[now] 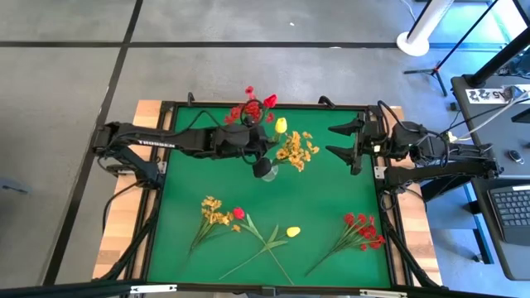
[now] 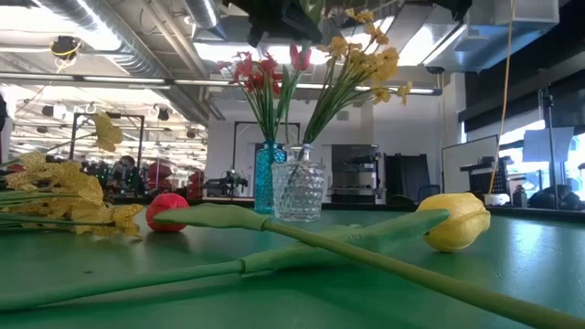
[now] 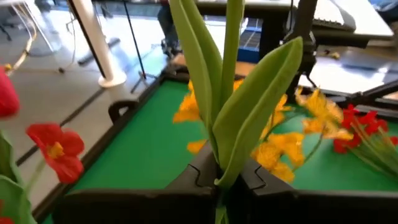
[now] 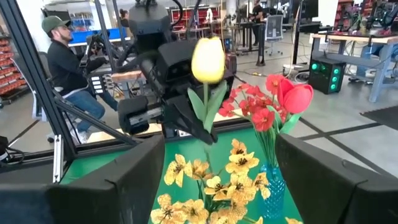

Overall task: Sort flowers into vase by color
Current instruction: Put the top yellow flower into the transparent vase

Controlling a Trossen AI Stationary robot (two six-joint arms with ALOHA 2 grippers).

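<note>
My left gripper (image 1: 262,164) reaches from the table's left to the far middle and is shut on a yellow bud flower (image 4: 208,59), above a clear glass vase (image 2: 299,190) that holds yellow-orange blooms (image 1: 296,151). Beside it a blue vase (image 2: 269,178) holds red blooms (image 4: 267,106). My right gripper (image 1: 352,142) waits open at the table's right, holding nothing. On the near half of the green mat lie a yellow-orange sprig (image 1: 214,213), a red bud (image 1: 238,213), a yellow bud (image 1: 292,232) and a red cluster (image 1: 362,229). My left gripper pinches the flower's green stem together with the bases of its leaves (image 3: 217,177) between its two fingers. The fingers come from the table's left, slanting a little downward, and lie across the stem. The flower stands upright above them, bud on top, lifted clear of the table.
The green mat (image 1: 331,194) has a raised black frame around it. The two vases stand close together at the far middle. A person (image 4: 68,68) sits beyond the table's left side, and a laptop (image 1: 513,211) lies off the table's right.
</note>
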